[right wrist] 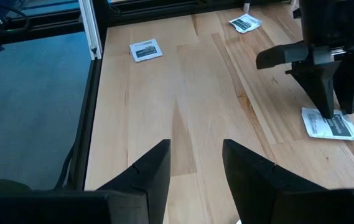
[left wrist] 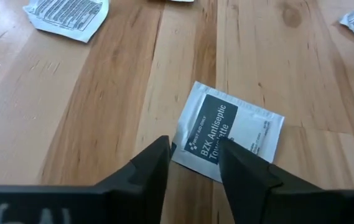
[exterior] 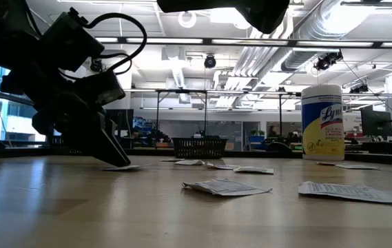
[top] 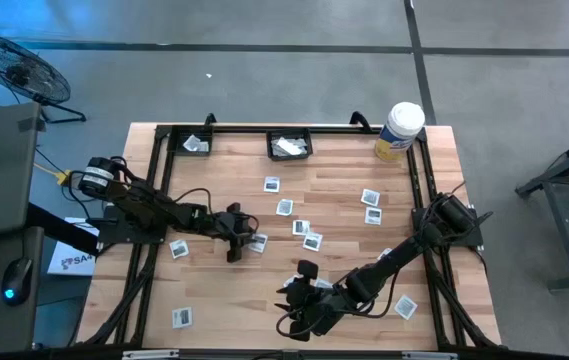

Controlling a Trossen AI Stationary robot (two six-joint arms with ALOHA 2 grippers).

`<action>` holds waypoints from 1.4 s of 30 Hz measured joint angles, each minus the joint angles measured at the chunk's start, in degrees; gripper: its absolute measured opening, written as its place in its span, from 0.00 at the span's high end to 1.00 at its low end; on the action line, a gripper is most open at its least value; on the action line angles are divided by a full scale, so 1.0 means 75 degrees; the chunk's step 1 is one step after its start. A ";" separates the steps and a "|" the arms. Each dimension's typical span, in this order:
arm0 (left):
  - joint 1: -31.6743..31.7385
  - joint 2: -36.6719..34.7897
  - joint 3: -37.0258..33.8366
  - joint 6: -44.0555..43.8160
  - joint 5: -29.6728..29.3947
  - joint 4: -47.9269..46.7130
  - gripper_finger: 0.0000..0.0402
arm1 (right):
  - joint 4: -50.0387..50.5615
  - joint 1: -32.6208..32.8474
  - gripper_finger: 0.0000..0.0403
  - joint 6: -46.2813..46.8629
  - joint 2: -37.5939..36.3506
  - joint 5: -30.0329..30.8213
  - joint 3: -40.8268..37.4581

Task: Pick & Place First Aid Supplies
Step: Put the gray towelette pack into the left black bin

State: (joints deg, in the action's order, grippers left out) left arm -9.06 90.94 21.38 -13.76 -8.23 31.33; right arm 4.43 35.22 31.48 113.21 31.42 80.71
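Note:
Small white first aid packets [top: 284, 207] lie scattered flat on the wooden table. One of them, printed "BZK Antiseptic Towelette" [left wrist: 229, 127], lies left of the table's middle. My left gripper [left wrist: 192, 158] is open and low over this packet's edge, its fingertips down at the table top [exterior: 118, 162]. The right wrist view shows its fingers standing on the same packet [right wrist: 329, 124]. My right gripper [right wrist: 195, 165] hovers open above bare wood near the table's front edge [top: 296, 305] and has nothing between its fingers. My left gripper meets the towelette packet at its left edge [left wrist: 186, 149], slanting down from the table's left. The edge and a corner lie in the gap between the two open fingers. One fingertip [right wrist: 327, 113] stands on the packet. The packet lies flat on the table.
A black basket [top: 289, 145] holding a few packets sits at the far edge, and a white wipes tub with a yellow label [top: 399, 130] stands at the far right. Black frame rails [top: 159, 180] run along the table's sides. More packets lie at the near left [top: 182, 318] and right [top: 405, 306].

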 joint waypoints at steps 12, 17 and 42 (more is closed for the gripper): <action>0.0003 -0.0002 0.0012 -0.0305 -0.0392 -0.0268 0.98 | 0.0000 0.0000 0.65 0.0003 0.0000 -0.0008 0.0000; 0.0000 -0.0041 0.0004 -0.0546 -0.0551 -0.0252 0.99 | 0.0000 0.0000 0.65 0.0003 0.0000 -0.0012 0.0000; 0.5291 -0.5421 0.0000 -0.0411 -0.4517 -0.5056 1.00 | -0.0023 0.0000 0.65 0.0003 0.0000 0.0034 0.0001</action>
State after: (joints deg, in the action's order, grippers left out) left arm 30.63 50.28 21.38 -16.84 -42.11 -6.59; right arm 4.25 35.22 31.51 113.21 31.67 80.71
